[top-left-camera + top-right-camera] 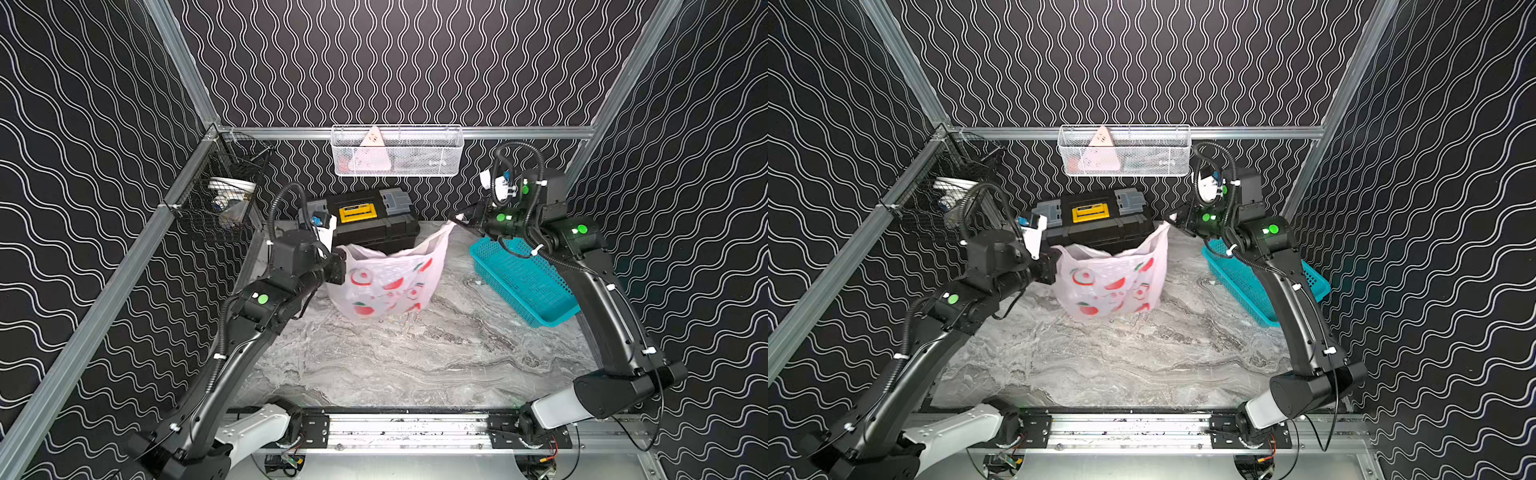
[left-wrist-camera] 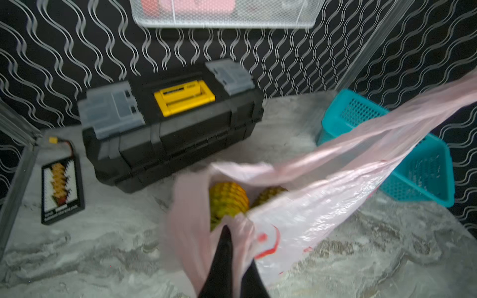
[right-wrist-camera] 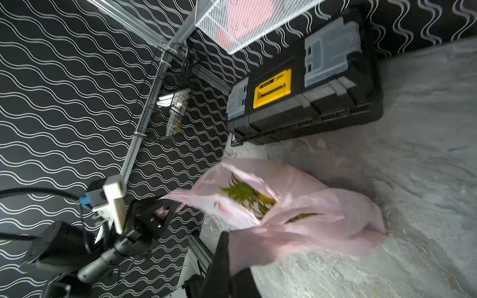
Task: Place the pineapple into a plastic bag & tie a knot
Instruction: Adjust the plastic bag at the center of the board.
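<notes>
Black plastic toolbox (image 1: pixel 374 226) with yellow handle at the back edge of the marbled grey surface (image 1: pixel 415 365), teal perforated plastic basket (image 1: pixel 532 291) by its right edge, white mesh basket (image 1: pixel 415 153) hung above

1 plastic bag (image 1: pixel 386 282). 1 pineapple (image 2: pixel 227 201), maybe 2, blurry. 1 toolbox (image 1: pixel 374 220). 1 teal basket (image 1: pixel 523 282). 1 white wire basket (image 1: pixel 397 151). 1 black wire basket (image 1: pixel 224 199). 1 flat black pack (image 2: pixel 62 191). 2 hands: left hand (image 2: pixel 228 231), right hand (image 1: pixel 459 219).

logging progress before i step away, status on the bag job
Left hand and right hand shut on plastic bag handles, held apart. Pineapple inside, no knot yet. Toolbox close behind, not blocking.
</notes>
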